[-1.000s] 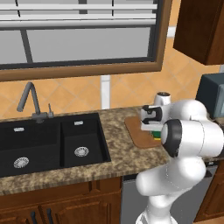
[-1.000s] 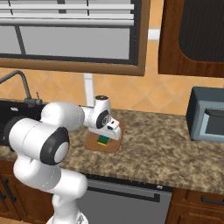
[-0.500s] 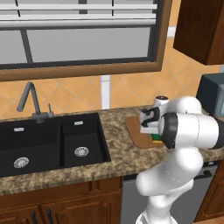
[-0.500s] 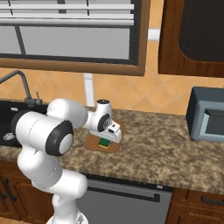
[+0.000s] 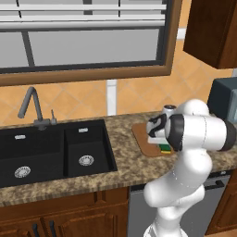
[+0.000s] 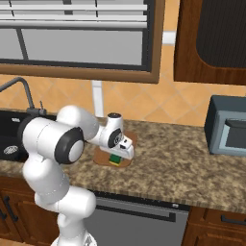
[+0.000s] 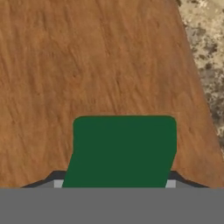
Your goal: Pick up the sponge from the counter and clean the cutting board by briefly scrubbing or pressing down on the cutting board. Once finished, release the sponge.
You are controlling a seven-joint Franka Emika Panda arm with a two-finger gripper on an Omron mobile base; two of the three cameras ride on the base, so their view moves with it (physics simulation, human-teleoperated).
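Observation:
The sponge (image 7: pixel 124 148), dark green on top with a yellow layer (image 6: pixel 115 161), rests on the cutting board (image 7: pixel 87 65) with my gripper (image 7: pixel 114 183) shut on it, one dark fingertip (image 7: pixel 56 178) at each side. The cutting board (image 5: pixel 141 136) is a reddish-brown wooden slab on the speckled counter (image 5: pixel 122 159). From the left base view my hand (image 5: pixel 159 134) leans over the board's near right part, with the sponge (image 5: pixel 165 148) under it. From the right base view the gripper (image 6: pixel 116 155) presses the sponge near the front edge of the board (image 6: pixel 101 157).
A black double sink (image 5: pixel 51 150) with a grey faucet (image 5: pixel 31 104) lies left of the board. A dark grey microwave (image 6: pixel 228 126) stands on the counter (image 6: pixel 182 168) to the right. A dishwasher front (image 6: pixel 129 221) sits below, and a tiled wall with a window rises behind.
The hand has slid the sponge a little toward the near edge of the board, and the elbow has swung over with it. The grip has stayed shut.

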